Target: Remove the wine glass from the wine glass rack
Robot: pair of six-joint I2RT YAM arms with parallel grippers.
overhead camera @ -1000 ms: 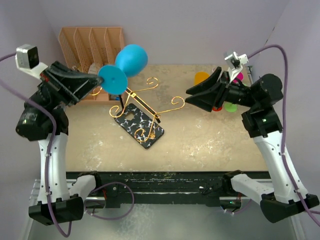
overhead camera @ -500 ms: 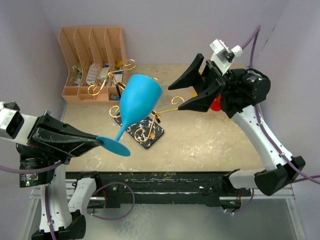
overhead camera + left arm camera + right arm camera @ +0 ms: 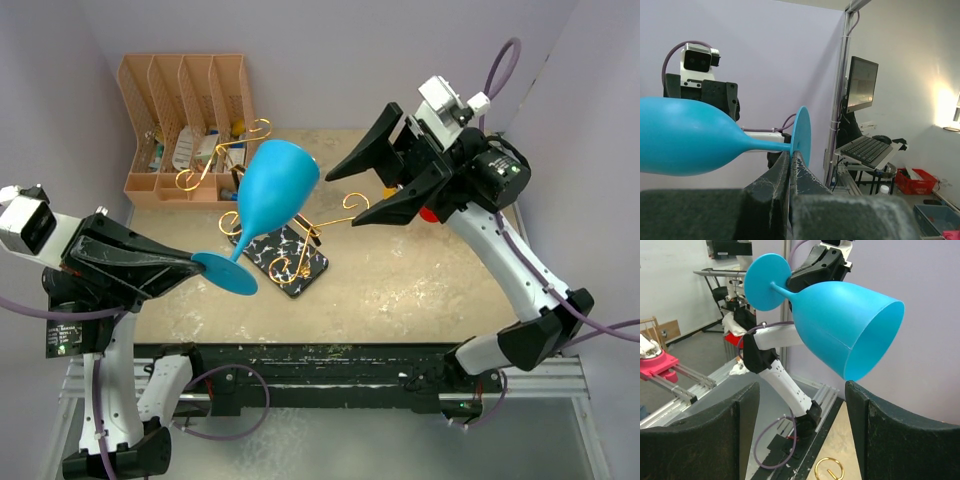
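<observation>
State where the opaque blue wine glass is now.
Top view, left of centre: the blue wine glass is held aloft, tilted, by the left gripper at its foot, above the gold wire rack.

There is one turquoise wine glass (image 3: 272, 190) and one gold wine glass rack (image 3: 285, 250), both near centre. One orange-brown file organiser (image 3: 135, 95) with four slots stands at ten o'clock. Two robot arms: the left arm (image 3: 100, 330) at eight o'clock, the right arm (image 3: 510, 265) at three.

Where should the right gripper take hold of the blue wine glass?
Probably grip the wine glass by its bowl, from the rim side. The left gripper holds the foot, and the wide bowl tilts toward the open right gripper.
</observation>
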